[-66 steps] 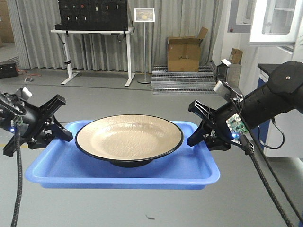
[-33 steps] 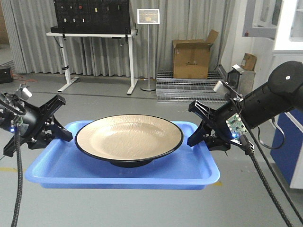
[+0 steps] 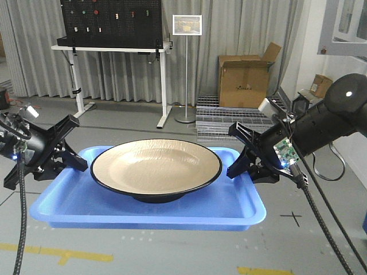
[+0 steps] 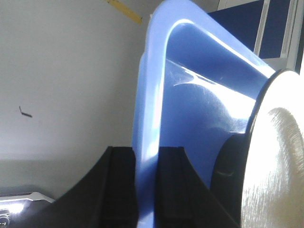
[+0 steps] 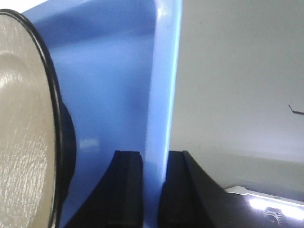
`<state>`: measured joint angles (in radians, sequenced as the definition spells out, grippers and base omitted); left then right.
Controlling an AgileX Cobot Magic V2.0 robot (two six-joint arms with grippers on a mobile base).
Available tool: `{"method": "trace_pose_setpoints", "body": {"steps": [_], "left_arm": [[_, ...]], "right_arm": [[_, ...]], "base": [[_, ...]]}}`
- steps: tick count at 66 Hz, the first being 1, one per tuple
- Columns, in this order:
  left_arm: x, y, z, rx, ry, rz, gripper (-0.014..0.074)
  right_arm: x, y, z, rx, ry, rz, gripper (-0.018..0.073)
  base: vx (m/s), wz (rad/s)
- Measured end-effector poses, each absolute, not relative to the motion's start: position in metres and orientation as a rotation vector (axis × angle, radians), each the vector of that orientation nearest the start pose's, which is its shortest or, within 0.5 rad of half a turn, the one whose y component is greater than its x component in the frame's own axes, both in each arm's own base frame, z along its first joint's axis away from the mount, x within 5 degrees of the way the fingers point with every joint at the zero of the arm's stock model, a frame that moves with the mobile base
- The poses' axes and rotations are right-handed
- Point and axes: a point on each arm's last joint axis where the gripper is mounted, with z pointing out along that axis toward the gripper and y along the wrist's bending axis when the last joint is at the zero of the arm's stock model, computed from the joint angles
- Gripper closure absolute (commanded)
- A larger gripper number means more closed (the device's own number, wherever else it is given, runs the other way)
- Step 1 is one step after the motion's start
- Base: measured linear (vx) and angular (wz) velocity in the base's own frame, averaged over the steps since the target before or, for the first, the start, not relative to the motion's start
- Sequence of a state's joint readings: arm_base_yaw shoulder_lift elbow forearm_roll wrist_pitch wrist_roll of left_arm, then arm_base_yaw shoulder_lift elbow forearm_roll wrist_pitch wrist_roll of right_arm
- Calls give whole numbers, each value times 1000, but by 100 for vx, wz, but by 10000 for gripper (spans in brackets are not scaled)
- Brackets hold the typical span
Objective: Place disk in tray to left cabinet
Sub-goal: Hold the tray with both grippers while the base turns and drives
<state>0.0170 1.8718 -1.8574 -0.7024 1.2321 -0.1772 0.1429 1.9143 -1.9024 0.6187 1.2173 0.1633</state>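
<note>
The blue tray (image 3: 69,209) hangs in the air between my two arms, level above the floor. In it rests the disk (image 3: 156,165), tan inside with a black rim. My left gripper (image 3: 75,161) is shut on the tray's left rim (image 4: 146,142), one finger on each side of the wall. My right gripper (image 3: 237,166) is shut on the tray's right rim (image 5: 159,118) the same way. The disk's edge (image 4: 270,156) shows at the right of the left wrist view, and the disk (image 5: 23,133) at the left of the right wrist view. The left cabinet is out of view.
Ahead stand a white desk (image 3: 114,51) with a black pegboard, a sign stand (image 3: 187,69), a cardboard box (image 3: 246,80) on grey metal grates (image 3: 223,117), and a white cabinet (image 3: 347,26) at the upper right. Yellow floor tape (image 3: 51,251) runs below the tray.
The background has slid rightward and the floor tape has come into view, so the base is moving. Both grippers and the tray with the disk hold the same pose relative to the camera.
</note>
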Motion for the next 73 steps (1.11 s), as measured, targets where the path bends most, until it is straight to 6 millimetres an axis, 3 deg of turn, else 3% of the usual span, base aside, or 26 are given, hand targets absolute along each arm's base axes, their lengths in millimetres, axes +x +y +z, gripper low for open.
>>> {"method": "trace_pose_setpoints", "body": {"steps": [73], "left_arm": [[405,-49,358,-384,2598,-1012,596]], "right_arm": [[405,108,350,145,2673,944,564]], "base": [[66,-3]]}}
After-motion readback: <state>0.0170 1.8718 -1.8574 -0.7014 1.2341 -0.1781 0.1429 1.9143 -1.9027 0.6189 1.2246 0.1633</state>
